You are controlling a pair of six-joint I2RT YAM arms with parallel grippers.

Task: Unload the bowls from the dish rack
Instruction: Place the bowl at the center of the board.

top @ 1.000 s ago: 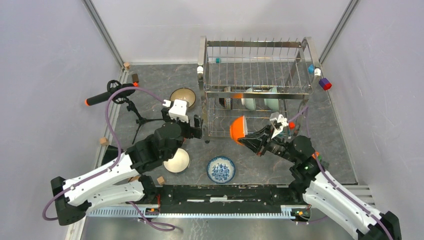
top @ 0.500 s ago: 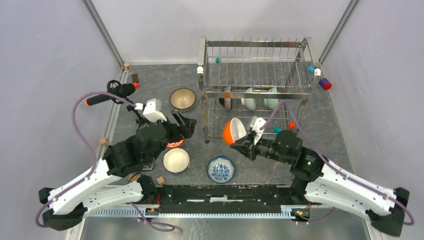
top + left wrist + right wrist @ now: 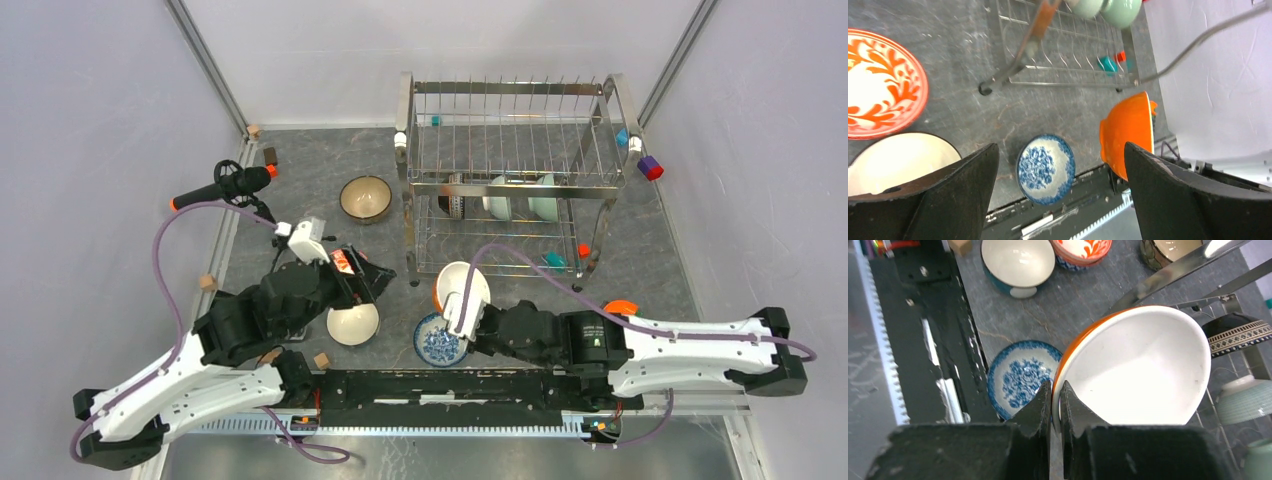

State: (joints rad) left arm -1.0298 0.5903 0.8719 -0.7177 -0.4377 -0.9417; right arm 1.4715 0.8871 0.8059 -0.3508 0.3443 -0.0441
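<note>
Out of the rack: the right end effector [image 3: 1057, 390], pinched tight on the rim of the orange bowl [image 3: 462, 288], has swung it in the last second from the front of the dish rack [image 3: 515, 187] back toward the near edge of the counter [image 3: 300, 170]. We now see the bowl held tilted, its white inside showing, just above and beside the blue-and-white bowl [image 3: 440, 340]. We judge it still clear of the counter, so it is unloaded but not yet set down.

The left end effector [image 3: 368, 280] has drawn back from the rack over the same second. Its jaws stand wide and hold nothing.

Already on the counter are the white bowl [image 3: 352, 323], the red-patterned bowl [image 3: 878, 82] beside it, and the tan bowl [image 3: 366, 197] farther back. Two pale green bowls [image 3: 521, 197] and a dark-banded bowl [image 3: 457, 197] remain on edge in the lower tier.

We see little free room below the orange bowl: the blue-and-white bowl lies almost under it. The right arm's cable [image 3: 520, 250] loops across the rack front, near a teal block [image 3: 553, 259].
</note>
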